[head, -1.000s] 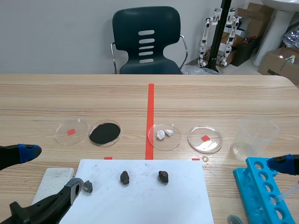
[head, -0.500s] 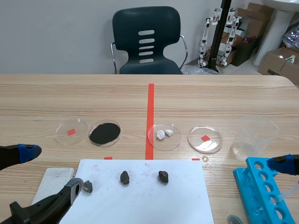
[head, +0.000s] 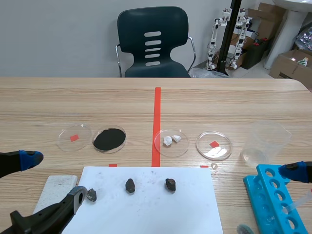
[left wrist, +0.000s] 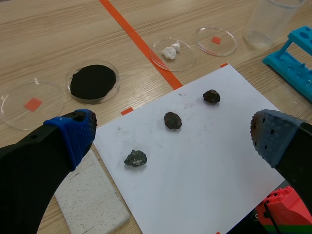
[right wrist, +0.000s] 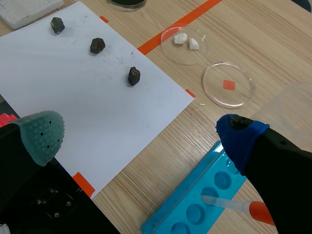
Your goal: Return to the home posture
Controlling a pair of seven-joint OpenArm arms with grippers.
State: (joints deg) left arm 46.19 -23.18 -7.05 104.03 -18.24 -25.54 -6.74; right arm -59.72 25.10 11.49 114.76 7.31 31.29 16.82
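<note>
My left gripper hangs low over the near edge of the table, at about 8 o'clock from the white sheet. Its fingers are spread wide with nothing between them. My right gripper mirrors it at about 4 o'clock, above the blue tube rack, just as wide apart and empty. I judge this is the home posture, or very nearly. Each arm sits on its own side, so the dark rocks on the sheet and the dishes beyond them at 12 o'clock lie uncovered for the camera. A pipette rests in the rack under my right fingers, so any adjustment there should avoid dipping.
</note>
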